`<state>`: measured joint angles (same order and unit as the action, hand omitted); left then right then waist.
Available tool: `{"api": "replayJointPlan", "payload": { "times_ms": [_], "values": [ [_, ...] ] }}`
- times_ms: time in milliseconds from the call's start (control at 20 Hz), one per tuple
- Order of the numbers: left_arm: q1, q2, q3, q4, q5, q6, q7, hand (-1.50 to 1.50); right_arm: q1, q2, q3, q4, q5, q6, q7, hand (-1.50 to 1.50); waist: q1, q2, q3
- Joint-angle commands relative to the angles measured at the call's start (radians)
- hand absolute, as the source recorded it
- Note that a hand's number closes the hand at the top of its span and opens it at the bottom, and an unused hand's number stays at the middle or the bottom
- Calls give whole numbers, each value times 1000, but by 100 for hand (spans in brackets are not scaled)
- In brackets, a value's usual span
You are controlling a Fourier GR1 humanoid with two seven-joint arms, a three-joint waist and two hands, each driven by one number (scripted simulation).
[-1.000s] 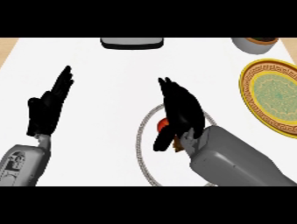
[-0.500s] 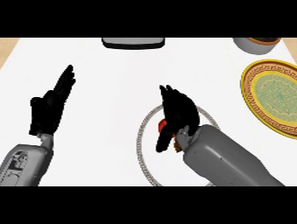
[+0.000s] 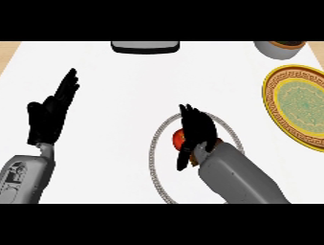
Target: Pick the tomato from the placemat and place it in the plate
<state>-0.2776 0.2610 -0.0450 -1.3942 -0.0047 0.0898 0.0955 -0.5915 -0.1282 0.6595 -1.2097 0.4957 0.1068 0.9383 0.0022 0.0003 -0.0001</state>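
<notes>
Head view: white tabletop (image 3: 129,76), tan wood at its far corners. Right hand (image 3: 196,130) over the round, bead-rimmed placemat (image 3: 156,158), fingers curled onto the red tomato (image 3: 179,139) there. Left hand (image 3: 51,112) left of placemat, fingers straight, resting. Gold patterned plate (image 3: 307,107) right of placemat.

Placemat (image 3: 158,158) at centre, tomato (image 3: 180,139) on it under right hand (image 3: 196,130), plate (image 3: 305,107) at three o'clock, left hand (image 3: 51,112) at nine, tray (image 3: 145,46) at twelve, bowl (image 3: 281,48) at one.
</notes>
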Motion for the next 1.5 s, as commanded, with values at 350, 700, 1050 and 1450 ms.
{"api": "replayJointPlan", "payload": {
  "times_ms": [350, 700, 1050, 1450],
  "values": [
    [3, -24, 30, 12, -39, -49, -16, 0, 28, 86, -125, 182, 162, -3, -186, 150, 2, 1, 0],
    [-6, -48, 61, 39, -58, -40, -39, 0, 60, 83, -157, 194, 282, -35, -245, 150, 0, 1, 0],
    [43, -30, 81, -4, -47, -35, -6, 0, 161, -361, -315, 92, 188, 11, -589, 150, -58, -3, 3],
    [65, -24, 106, -22, -43, -15, -11, 0, 222, -731, -563, 182, 55, -60, -1039, 150, -110, -3, 15]
  ]
}}
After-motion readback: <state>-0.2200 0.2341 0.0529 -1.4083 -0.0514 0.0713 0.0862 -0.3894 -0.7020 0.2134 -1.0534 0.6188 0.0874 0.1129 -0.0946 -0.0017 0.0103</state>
